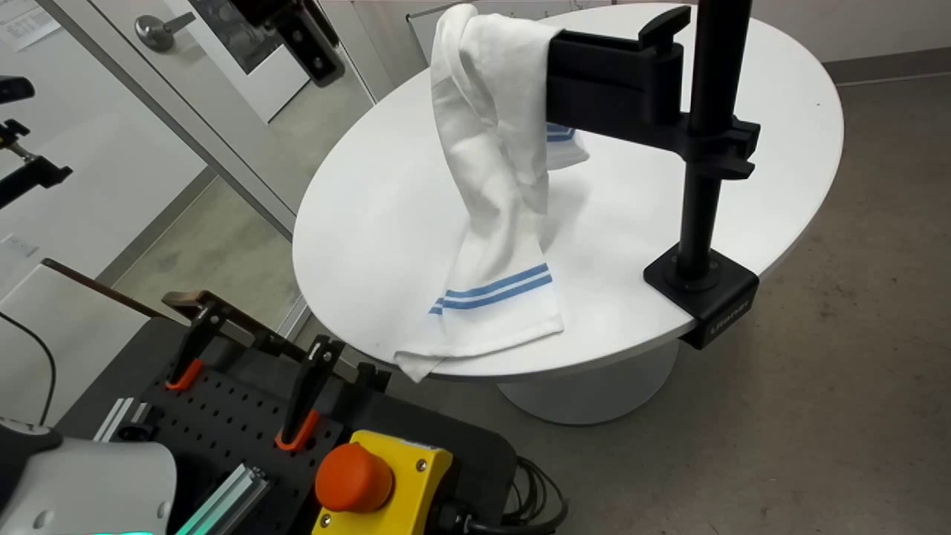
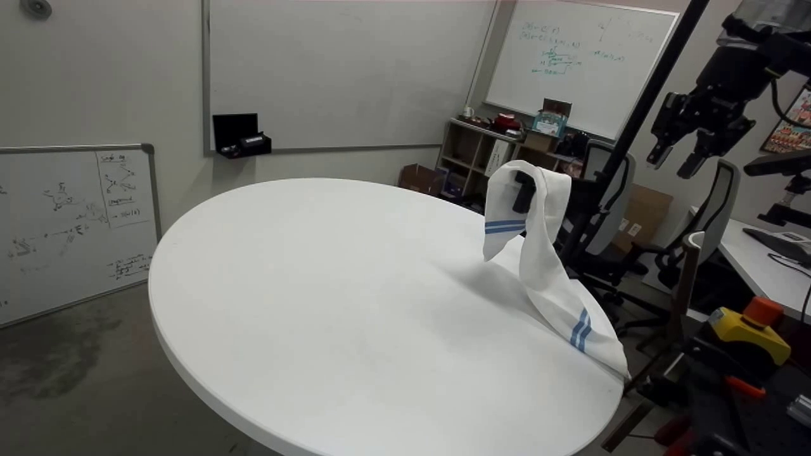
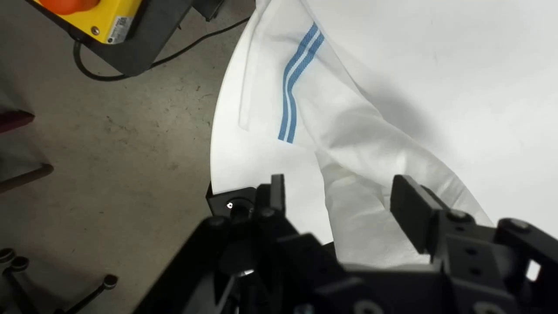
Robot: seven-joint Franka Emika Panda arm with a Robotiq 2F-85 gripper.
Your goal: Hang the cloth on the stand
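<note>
A soft white towel-like cloth with thin blue stripes is draped over the wide flat black bar of the tall black metal stand, at nine o'clock from its pole in an exterior view. One striped end hangs short; the other runs down toward six o'clock and lies on the round white tabletop, a corner reaching past the rim. The black two-fingered end effector hangs in the air at two o'clock from the cloth in an exterior view, apart from it, its fingers spread in the wrist view with nothing pinched. The hanging itself looks done, so the task is probably at its closing step. The next move calls for backing off upward without brushing the cloth; if the drape seems too lopsided, a gentle pull on the short end could even it.
</note>
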